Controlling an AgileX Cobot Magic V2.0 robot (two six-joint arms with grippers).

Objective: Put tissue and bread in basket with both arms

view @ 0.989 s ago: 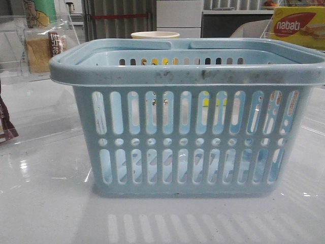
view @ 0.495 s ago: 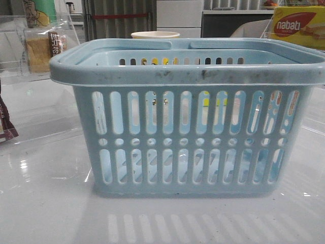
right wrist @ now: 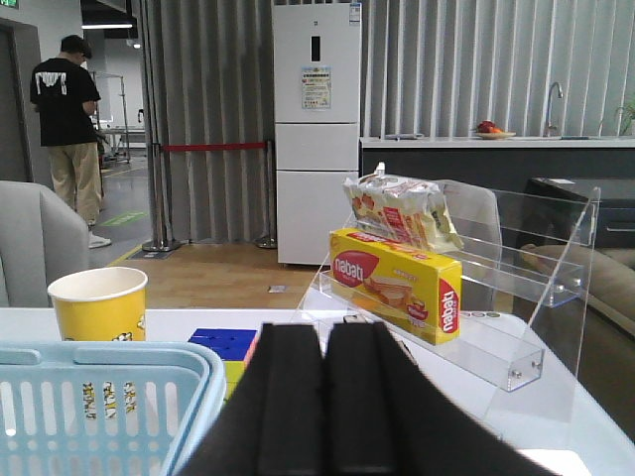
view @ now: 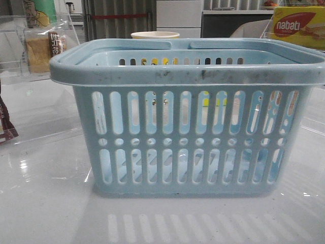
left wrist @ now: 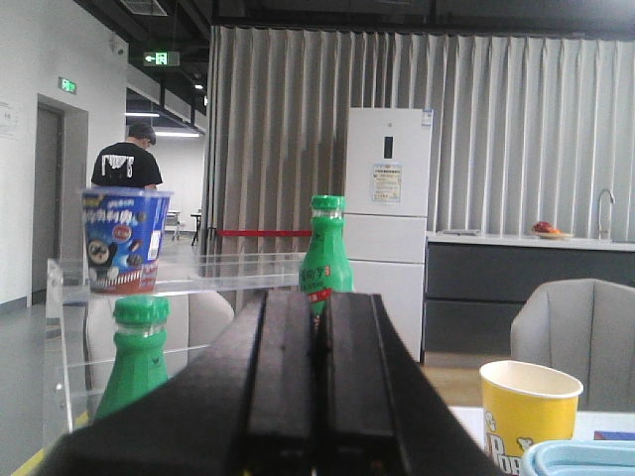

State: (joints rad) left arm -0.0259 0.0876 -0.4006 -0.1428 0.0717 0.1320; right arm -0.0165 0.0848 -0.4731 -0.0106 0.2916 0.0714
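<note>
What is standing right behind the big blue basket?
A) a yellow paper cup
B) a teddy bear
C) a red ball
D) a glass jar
A: in the front view the pale rim of the yellow cup pokes up behind the basket, and both wrist views show it as a yellow paper cup.

left tool (left wrist: 301,397): matte black, flat slabs | right tool (right wrist: 322,397): seemingly the same

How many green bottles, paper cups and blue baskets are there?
Green bottles: 2
Yellow paper cup: 1
Blue basket: 1
Total: 4
</note>
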